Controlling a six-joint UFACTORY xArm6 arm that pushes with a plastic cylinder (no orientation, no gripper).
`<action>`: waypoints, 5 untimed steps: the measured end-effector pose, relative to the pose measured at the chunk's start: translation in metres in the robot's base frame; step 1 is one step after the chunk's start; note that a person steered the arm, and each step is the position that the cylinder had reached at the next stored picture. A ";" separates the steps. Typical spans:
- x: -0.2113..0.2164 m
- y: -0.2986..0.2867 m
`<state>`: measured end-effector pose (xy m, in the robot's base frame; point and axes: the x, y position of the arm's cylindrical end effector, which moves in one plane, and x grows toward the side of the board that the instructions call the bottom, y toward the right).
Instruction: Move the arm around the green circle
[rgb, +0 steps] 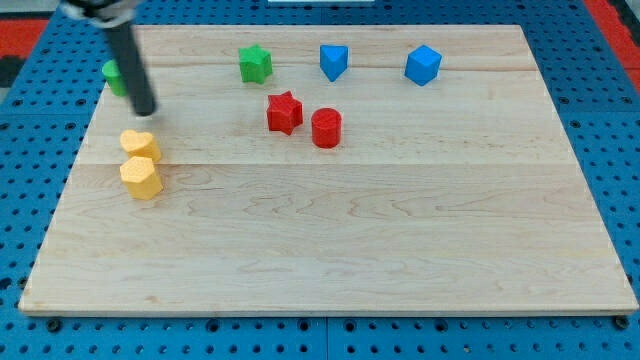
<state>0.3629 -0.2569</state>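
Observation:
The green circle (113, 76) sits near the board's top left corner, partly hidden behind my dark rod. My tip (146, 111) rests on the board just below and to the right of the green circle, and above the two yellow blocks.
A yellow heart (140, 144) and a yellow hexagon (141, 178) lie just below the tip. A green star (255, 64), a blue block (333, 61) and a blue cube (423, 65) line the top. A red star (284, 112) and a red cylinder (326, 128) sit mid-board on the wooden board (380, 240).

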 end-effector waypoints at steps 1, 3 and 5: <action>-0.012 -0.047; -0.072 -0.011; -0.073 -0.047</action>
<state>0.2900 -0.3035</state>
